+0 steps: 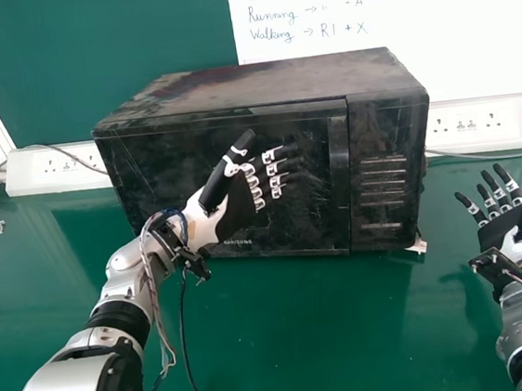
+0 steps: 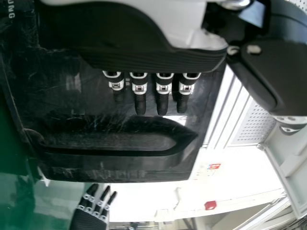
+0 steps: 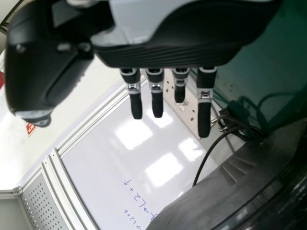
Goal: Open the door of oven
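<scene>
- Black microwave-style oven (image 1: 268, 83), boxy, scuffed top, center and upper center of frame, on glossy green tabletop (image 1: 350, 335).
- Oven door (image 1: 161, 173), dark and scratched, closed; long vertical black handle (image 1: 339, 168) right of frame center, slotted black panel (image 1: 380, 132) just right of it.
- Left hand (image 1: 235, 212), black and white, in front of door around frame center, arm from lower left. Fingers released, straight, pointing toward handle side, apart from handle. Contact with door: can't tell.
- Left wrist view: straight fingers (image 2: 163, 103) near the handle and its recess, nothing grasped.
- Right hand (image 1: 500, 231), same black and white build, right edge of frame, well apart from oven. Fingers released, extended, nothing held; right wrist view agrees.
- Background: green board (image 1: 113, 34) upper left, whiteboard with handwriting (image 1: 460, 44) upper right.
- White socket strips left (image 1: 53, 171) and right (image 1: 478, 124) of oven.
</scene>
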Action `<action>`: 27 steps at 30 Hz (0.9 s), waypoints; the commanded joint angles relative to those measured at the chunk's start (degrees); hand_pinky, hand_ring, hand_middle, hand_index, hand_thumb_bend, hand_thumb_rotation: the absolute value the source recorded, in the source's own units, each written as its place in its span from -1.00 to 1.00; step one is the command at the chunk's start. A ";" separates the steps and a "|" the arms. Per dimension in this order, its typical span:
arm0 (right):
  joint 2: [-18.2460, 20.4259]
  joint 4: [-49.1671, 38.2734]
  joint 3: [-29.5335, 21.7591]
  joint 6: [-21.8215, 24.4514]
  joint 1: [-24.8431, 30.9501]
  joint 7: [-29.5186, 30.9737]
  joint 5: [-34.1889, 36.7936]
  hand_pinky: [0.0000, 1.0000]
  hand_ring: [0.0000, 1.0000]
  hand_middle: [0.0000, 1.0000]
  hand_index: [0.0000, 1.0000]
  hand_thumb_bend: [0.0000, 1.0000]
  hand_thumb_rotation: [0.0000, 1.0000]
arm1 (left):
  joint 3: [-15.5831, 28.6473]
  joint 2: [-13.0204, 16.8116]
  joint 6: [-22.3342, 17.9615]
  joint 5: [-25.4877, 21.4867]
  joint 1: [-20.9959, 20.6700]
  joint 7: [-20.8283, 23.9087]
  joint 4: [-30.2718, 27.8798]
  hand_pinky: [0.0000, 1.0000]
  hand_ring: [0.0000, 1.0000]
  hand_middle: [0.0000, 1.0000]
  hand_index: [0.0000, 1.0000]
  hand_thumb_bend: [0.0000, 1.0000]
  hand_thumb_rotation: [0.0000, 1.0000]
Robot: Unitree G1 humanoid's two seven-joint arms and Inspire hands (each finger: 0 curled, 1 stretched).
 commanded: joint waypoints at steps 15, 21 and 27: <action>0.76 -0.26 0.04 -0.33 -0.27 0.10 0.19 0.87 0.96 1.00 0.97 1.00 0.87 | -1.75 -4.03 3.96 1.11 -1.64 3.83 0.44 0.16 0.65 0.81 0.77 0.67 0.80; 0.83 -0.27 -0.02 -0.31 -0.28 0.26 0.31 0.91 0.96 1.00 0.98 1.00 0.88 | -1.47 -5.29 7.14 0.85 -2.46 5.78 0.60 0.18 0.64 0.80 0.78 0.65 0.81; 0.80 -0.32 0.13 -0.37 -0.21 0.06 0.16 0.85 0.94 1.00 0.97 1.00 0.88 | -1.10 -6.15 9.49 0.41 -3.26 8.18 0.43 0.20 0.63 0.80 0.79 0.68 0.75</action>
